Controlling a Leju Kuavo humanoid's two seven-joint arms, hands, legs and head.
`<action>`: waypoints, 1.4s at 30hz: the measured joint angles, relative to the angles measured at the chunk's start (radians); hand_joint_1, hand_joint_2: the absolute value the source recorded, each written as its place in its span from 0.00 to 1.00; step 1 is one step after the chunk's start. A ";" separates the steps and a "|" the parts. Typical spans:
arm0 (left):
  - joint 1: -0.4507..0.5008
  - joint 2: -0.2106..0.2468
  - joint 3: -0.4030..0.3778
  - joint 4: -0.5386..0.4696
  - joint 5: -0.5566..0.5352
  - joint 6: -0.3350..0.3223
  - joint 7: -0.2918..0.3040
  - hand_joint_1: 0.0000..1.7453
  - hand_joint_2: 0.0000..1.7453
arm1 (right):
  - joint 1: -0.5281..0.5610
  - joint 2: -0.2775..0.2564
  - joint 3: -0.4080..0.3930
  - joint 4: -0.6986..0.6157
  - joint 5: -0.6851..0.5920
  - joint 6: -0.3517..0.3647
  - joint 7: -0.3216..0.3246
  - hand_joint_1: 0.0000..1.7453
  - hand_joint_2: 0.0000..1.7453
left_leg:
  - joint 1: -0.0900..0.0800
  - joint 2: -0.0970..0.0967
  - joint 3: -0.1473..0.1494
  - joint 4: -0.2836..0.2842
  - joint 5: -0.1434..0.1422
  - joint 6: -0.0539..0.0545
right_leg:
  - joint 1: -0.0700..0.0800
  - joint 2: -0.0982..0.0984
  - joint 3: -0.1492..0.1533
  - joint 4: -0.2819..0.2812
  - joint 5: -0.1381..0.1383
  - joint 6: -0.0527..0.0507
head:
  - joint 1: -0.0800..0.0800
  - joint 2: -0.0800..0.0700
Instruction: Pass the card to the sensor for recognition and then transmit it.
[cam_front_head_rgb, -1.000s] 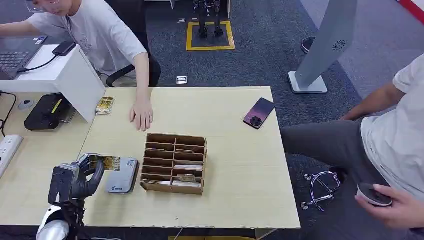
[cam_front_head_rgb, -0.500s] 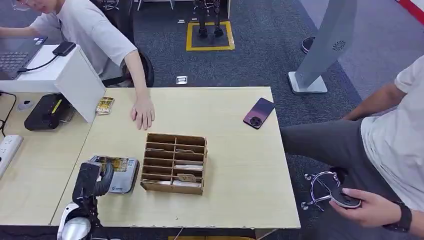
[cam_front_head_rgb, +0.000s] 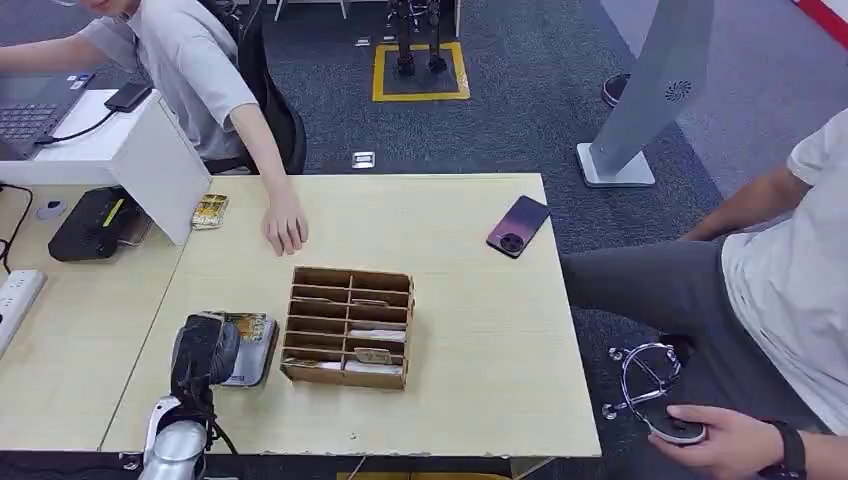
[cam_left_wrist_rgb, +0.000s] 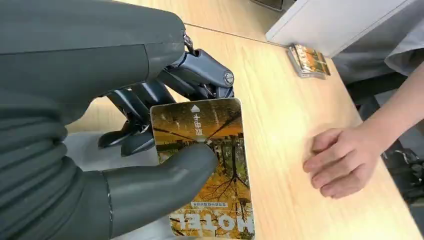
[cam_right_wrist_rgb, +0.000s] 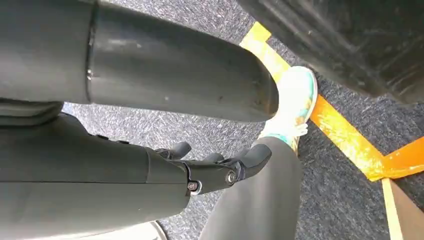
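Card sits clamped between left hand thumb and fingers, above sensor.

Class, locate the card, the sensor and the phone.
card (cam_left_wrist_rgb: 210, 165), left wrist view, on its printed face.
sensor (cam_front_head_rgb: 250, 362), head view, on its grey top.
phone (cam_front_head_rgb: 518, 226), head view, on its back.

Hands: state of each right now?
Left hand: holding the card between thumb and fingers, over the grey sensor.
Right hand: open, holding nothing, hanging above the floor.
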 joint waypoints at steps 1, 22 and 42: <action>-0.001 -0.002 0.000 0.009 -0.011 0.012 -0.001 1.00 1.00 | 0.000 0.000 0.001 0.000 0.001 0.004 0.000 0.00 0.00 | 0.000 0.000 0.000 0.000 0.000 0.000 | 0.000 0.000 0.000 0.000 0.000 0.000 | 0.000 0.000; -0.039 0.004 0.036 0.173 -0.228 0.169 -0.008 1.00 1.00 | -0.002 0.007 0.013 0.000 0.007 0.007 0.000 0.00 0.00 | 0.000 0.000 0.000 0.000 0.000 0.000 | 0.000 -0.001 0.001 0.000 0.000 0.000 | 0.000 0.000; -0.043 -0.016 0.060 0.211 -0.073 0.014 -0.112 1.00 1.00 | -0.003 0.007 0.014 0.000 0.003 0.004 -0.004 0.00 0.00 | 0.000 -0.001 0.002 0.000 0.001 0.000 | 0.000 -0.002 0.003 0.000 0.000 0.000 | 0.000 0.000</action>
